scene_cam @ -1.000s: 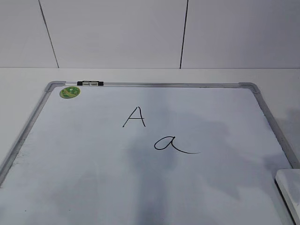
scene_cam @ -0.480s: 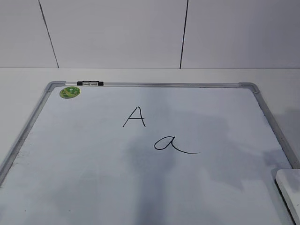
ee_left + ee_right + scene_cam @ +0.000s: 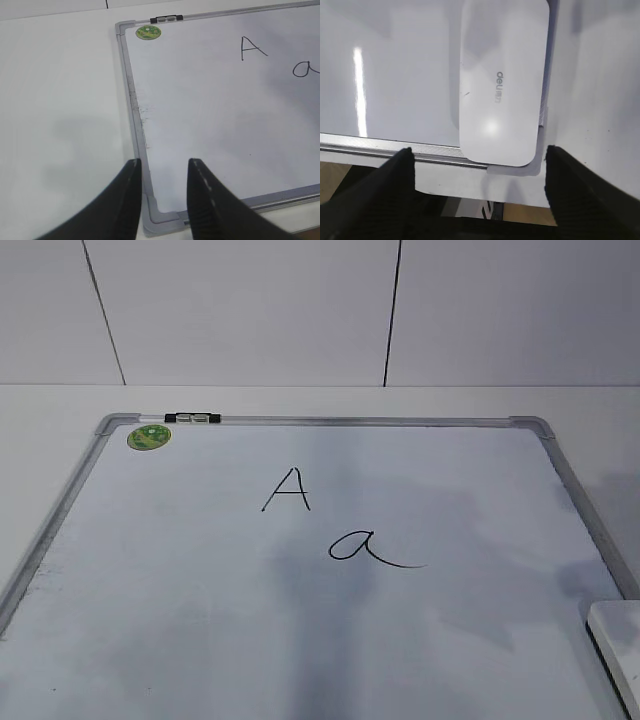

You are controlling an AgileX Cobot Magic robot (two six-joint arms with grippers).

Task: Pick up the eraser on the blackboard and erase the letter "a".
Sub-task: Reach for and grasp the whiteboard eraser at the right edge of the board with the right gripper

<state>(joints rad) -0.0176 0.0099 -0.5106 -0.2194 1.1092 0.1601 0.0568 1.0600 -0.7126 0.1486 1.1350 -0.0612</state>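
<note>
The blackboard [image 3: 180,570] is a white board with a silver-grey frame lying flat on the table. The cursive letter "a" [image 3: 366,547] is near its middle, below a capital "A" [image 3: 287,490]. The white eraser [image 3: 618,645] lies on the board's near right corner; in the right wrist view [image 3: 502,85] it carries a small grey mark. My right gripper [image 3: 478,172] is open and empty, hovering above the eraser's near end. My left gripper [image 3: 163,172] is open and empty above the board's near left corner [image 3: 165,217]. Part of the "a" shows in the left wrist view [image 3: 306,68].
A round green sticker [image 3: 148,437] and a small black-and-white clip [image 3: 192,418] sit at the board's far left corner. A white wall stands behind the table. The table's front edge [image 3: 470,192] lies just below the board frame.
The eraser's visible corner in the exterior view has not moved. Shadows on the board have shifted slightly. Neither gripper shows in the exterior view.
</note>
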